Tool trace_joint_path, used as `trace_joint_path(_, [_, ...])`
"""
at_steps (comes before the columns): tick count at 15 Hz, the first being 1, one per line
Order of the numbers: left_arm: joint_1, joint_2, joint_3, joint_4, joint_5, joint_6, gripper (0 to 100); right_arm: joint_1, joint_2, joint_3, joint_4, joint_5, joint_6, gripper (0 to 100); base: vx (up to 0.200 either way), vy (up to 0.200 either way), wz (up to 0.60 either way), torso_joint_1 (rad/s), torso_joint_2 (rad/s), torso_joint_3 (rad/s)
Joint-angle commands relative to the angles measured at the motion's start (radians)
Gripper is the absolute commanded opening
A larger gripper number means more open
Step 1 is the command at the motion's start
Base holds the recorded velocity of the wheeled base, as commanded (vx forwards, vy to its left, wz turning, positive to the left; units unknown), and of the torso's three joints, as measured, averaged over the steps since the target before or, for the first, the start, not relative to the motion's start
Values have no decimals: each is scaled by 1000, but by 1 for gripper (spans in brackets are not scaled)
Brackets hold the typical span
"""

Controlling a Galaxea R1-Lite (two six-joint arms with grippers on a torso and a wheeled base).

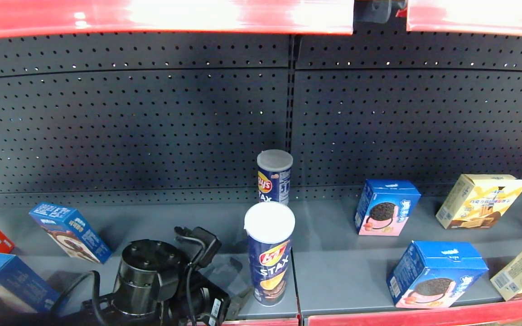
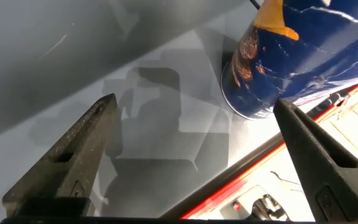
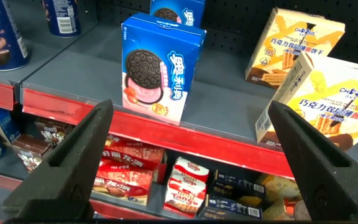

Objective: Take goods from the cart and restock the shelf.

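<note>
Grey shelf (image 1: 342, 271) deck, chip can (image 1: 269, 253) upright at its front edge.
Left gripper (image 2: 194, 106) sits just left of it, jaws open and empty; right gripper (image 3: 191, 109), also open, is farther off.

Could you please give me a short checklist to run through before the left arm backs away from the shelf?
1. Front chip can stands upright on the shelf: ok.
2. Left gripper is open, with its fingers not gripping the can: ok.
3. The can's base sits fully on the shelf, though close to the front edge: ok.
4. Front can lines up with the back chip can: ok.
5. Right gripper is open and empty, in front of the blue cookie box: ok.
</note>
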Motion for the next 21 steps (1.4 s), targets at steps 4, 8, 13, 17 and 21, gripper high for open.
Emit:
trace_joint_path(4, [1, 26, -18, -2, 2, 0, 100, 0, 1, 0, 0, 0, -1, 100, 0, 0, 0, 0, 0, 0])
trace_joint_path(8, [13, 39, -48, -1, 2, 0, 100, 0, 1, 0, 0, 0, -1, 100, 0, 0, 0, 0, 0, 0])
trace_joint_path(13, [36, 41, -50, -1, 5, 2, 100, 0, 1, 0, -1, 0, -1, 100, 0, 0, 0, 0, 0, 0])
trace_joint_path(17, [56, 33, -45, -1, 8, 2, 100, 0, 1, 0, 0, 0, -1, 100, 0, 0, 0, 0, 0, 0])
trace_joint_path(21, [115, -108, -18, 7, 46, 0, 100, 0, 1, 0, 0, 0, -1, 100, 0, 0, 0, 0, 0, 0])
